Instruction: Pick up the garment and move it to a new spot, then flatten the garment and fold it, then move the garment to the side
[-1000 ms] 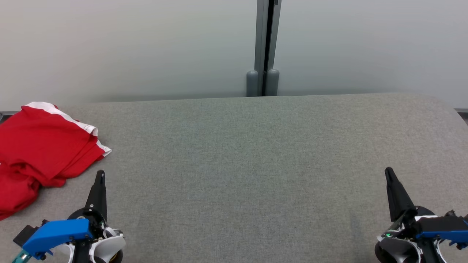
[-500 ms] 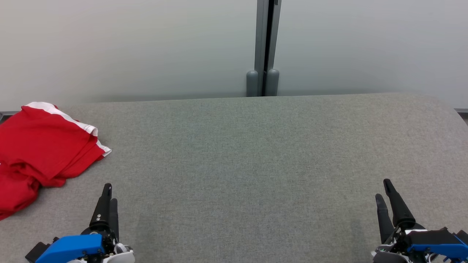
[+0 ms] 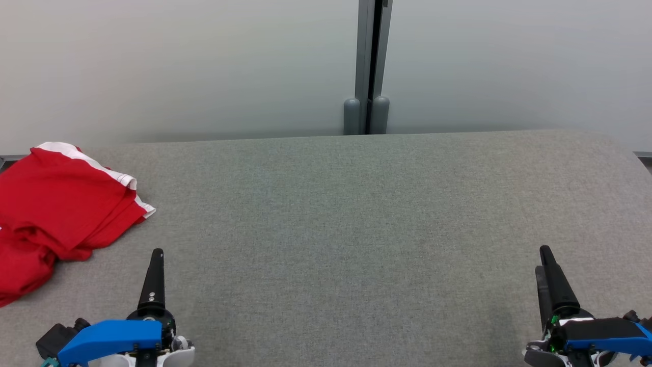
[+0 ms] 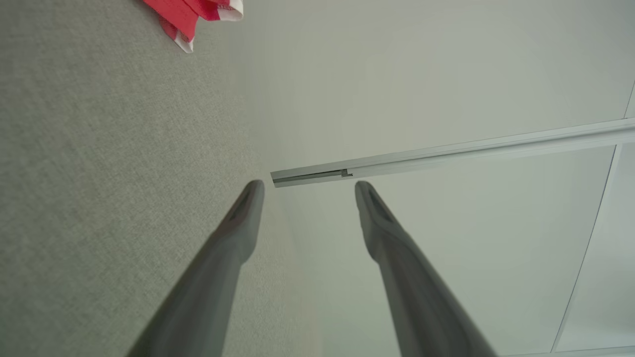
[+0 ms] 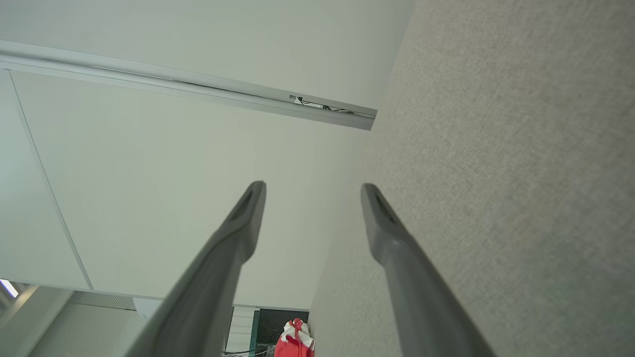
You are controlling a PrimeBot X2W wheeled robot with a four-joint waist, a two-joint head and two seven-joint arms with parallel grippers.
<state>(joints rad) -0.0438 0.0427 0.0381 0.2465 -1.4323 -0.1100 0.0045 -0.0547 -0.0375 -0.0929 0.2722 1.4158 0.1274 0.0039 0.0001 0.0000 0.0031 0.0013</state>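
**Left pincer (image 3: pixel 155 257) and right pincer (image 3: pixel 543 260) now spread; garment (image 3: pixel 56 204) untouched**

Both pincers have gone from pressed shut a second ago to spread wide. Each tip has dropped a little lower in the head view, and the left one has also edged slightly toward the middle. Neither holds anything. In each wrist view the two long fingers stand well apart with only wall and grey cloth between them. They sit at about 7 o'clock and 5 o'clock in the head view, over bare counter (image 3: pixel 356 214).

Nothing about the garment has changed. The red piece with white trim lies bunched and creased at about 9 o'clock, on the counter's left end, partly cut off by the frame edge. It is at roughly 11 o'clock from the left pincer, near it but clear of it. The right pincer is well apart from it, across the whole width of the counter.

Judging from this, no step of the task is done yet. The pick-up, the carry to a new spot, the flattening, the fold and the final move aside all remain. The left pincer looks best placed to take hold first, and the open middle of the counter would suit the spreading.
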